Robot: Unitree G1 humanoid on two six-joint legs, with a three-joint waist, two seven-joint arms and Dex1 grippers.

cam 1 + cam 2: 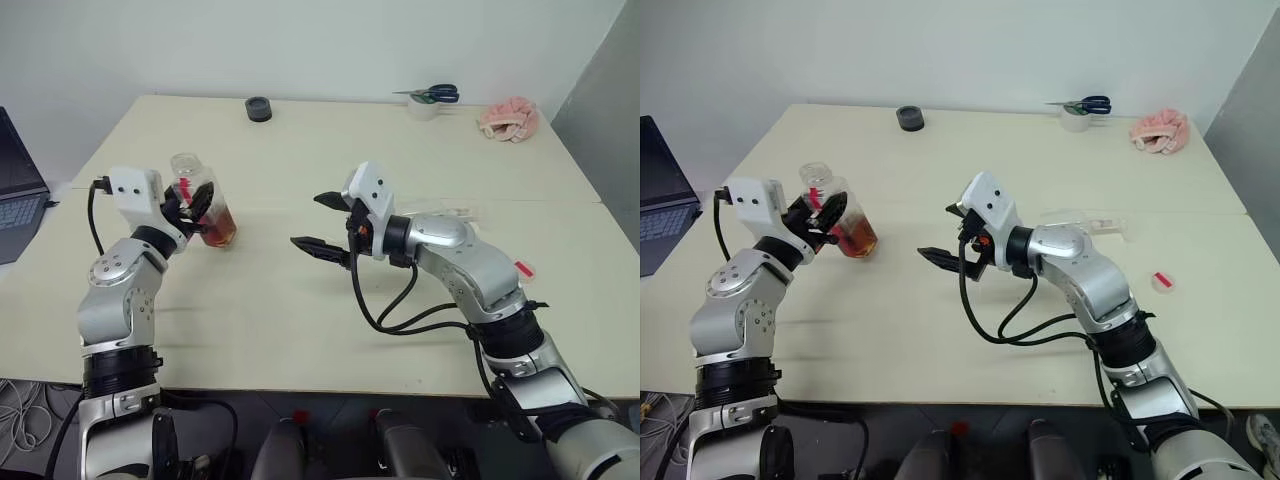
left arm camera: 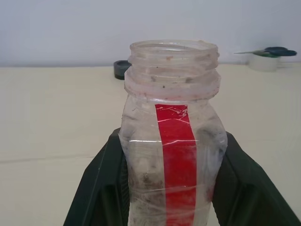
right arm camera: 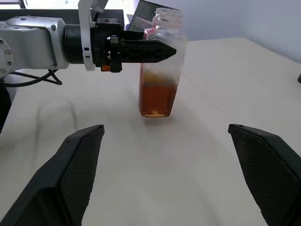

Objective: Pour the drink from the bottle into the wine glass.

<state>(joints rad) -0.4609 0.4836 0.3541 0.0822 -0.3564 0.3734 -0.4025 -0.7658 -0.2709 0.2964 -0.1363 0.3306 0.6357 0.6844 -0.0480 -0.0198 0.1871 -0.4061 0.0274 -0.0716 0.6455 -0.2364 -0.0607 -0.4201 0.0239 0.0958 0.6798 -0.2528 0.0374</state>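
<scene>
Left claw (image 1: pixel 192 208) grips the uncapped bottle (image 1: pixel 205 205) upright over the bench (image 1: pixel 300 310); right claw (image 1: pixel 322 224) gapes wide, empty. Judging next: set the bottle down, then let go and draw back.

I find nothing I can read anywhere in these views. The bottle (image 2: pixel 171 141) carries a plain red strip (image 2: pixel 178 160) running up its side, and from the left wrist view I see no letters, numbers or brand mark on it. The small red-marked item (image 1: pixel 1162 281) lying on the desk (image 1: pixel 940 330) is too small for me to tell whether it bears any print.
</scene>
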